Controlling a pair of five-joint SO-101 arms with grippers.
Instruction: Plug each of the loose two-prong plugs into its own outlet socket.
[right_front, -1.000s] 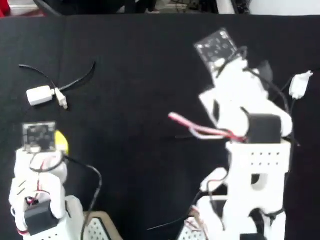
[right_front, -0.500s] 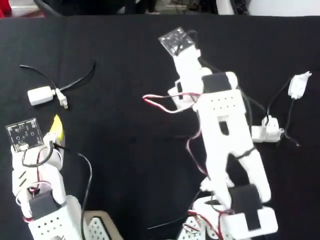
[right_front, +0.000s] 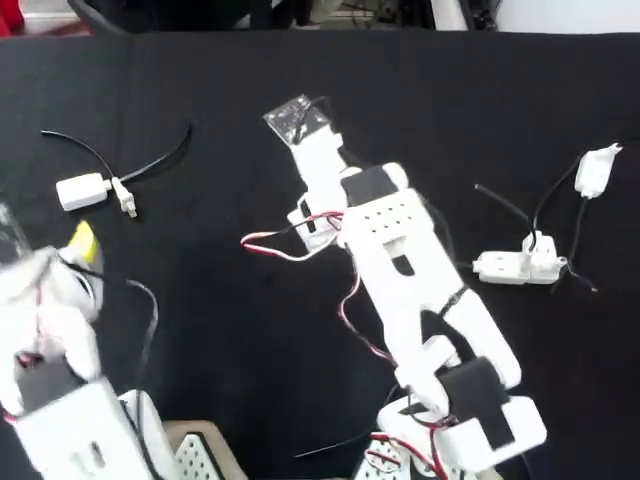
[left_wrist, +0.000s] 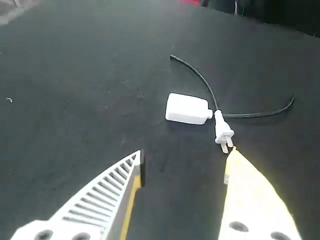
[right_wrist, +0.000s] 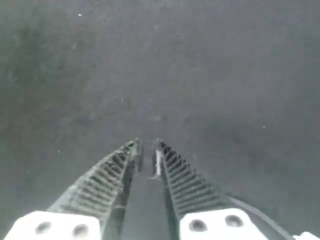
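the left gripper (left_wrist: 185, 156) is held open, with nothing between its halves, low over the black table (right_front: 230, 80). a loose plug (left_wrist: 223, 136) lies just beyond the tip of its yellow finger (left_wrist: 250, 195), and the white socket block (left_wrist: 187, 109) lies just beside that plug. the plug's cord end is touching the block, while the prongs are pointed away from it, toward the gripper. a misaligned insertion is judged the main risk, as the plug must be turned right round before it can be pushed in. the block looks light and is braced by nothing, so it could be shoved along the cloth instead of being entered. the plug could also be dragged off line by its black cord (left_wrist: 200, 82).

the right gripper (right_wrist: 147, 146) is closed on nothing over bare table, well apart from that block. farther off, a second socket block (right_front: 498, 267) with a small plug (right_front: 541, 252) against it and a white piece (right_front: 597, 172) are seen. nothing lies between the left gripper and its plug.
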